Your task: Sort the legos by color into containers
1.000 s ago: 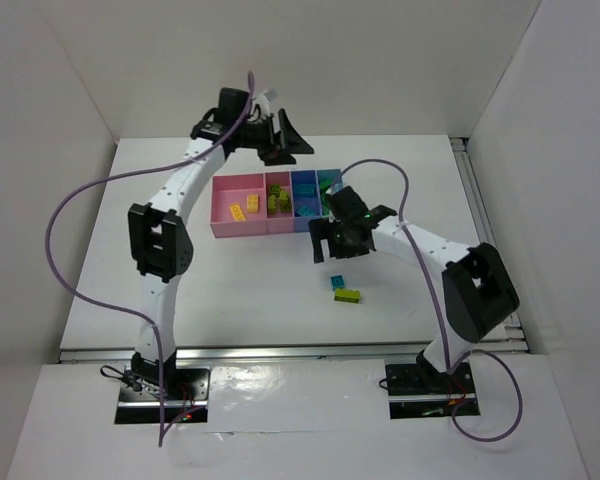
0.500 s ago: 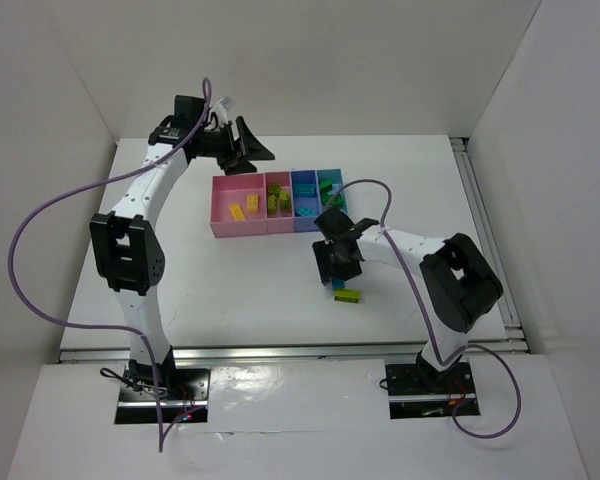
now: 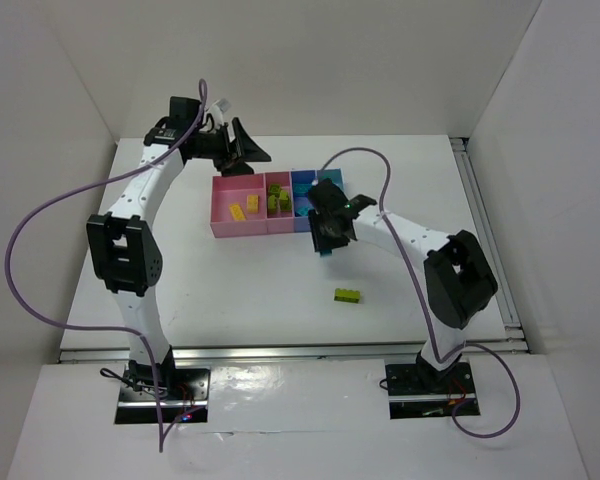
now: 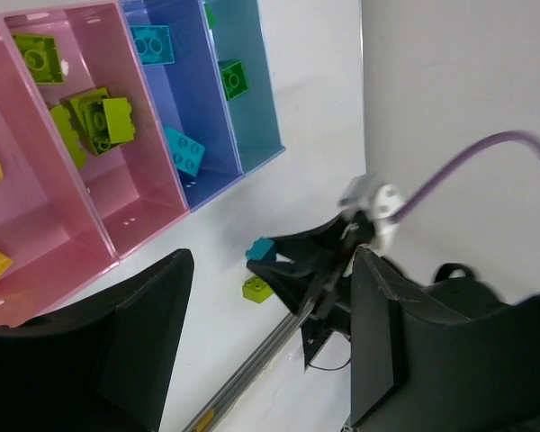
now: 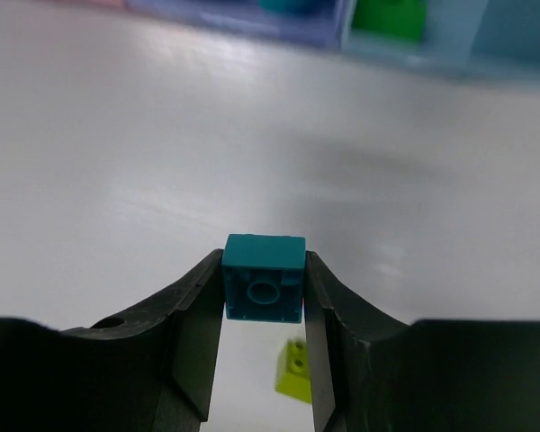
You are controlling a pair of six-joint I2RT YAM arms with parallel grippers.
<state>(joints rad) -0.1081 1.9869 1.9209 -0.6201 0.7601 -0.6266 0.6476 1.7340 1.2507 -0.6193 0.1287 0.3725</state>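
Observation:
My right gripper point(image 3: 325, 242) is shut on a cyan lego point(image 5: 263, 279), held off the table just in front of the containers point(image 3: 223, 226). A lime lego point(image 3: 347, 295) lies on the table nearer the arm bases, and shows under the held brick as the lime lego point(image 5: 296, 371). The row of bins holds yellow legos point(image 3: 244, 208) in the left pink bin, lime ones point(image 4: 99, 117) in the second pink bin, cyan ones point(image 4: 185, 151) in the blue-violet bin and two green ones point(image 4: 231, 79) in the light blue bin. My left gripper point(image 3: 245, 150) hangs open and empty behind the bins' left end.
White walls close in the table at the back and on both sides. A metal rail point(image 3: 290, 350) runs along the near edge. Purple cables point(image 3: 40, 215) loop off both arms.
The right gripper came down over the cyan lego, shut on it and carried it up toward the bins, leaving the lime one behind. The left arm swung left, then held still.

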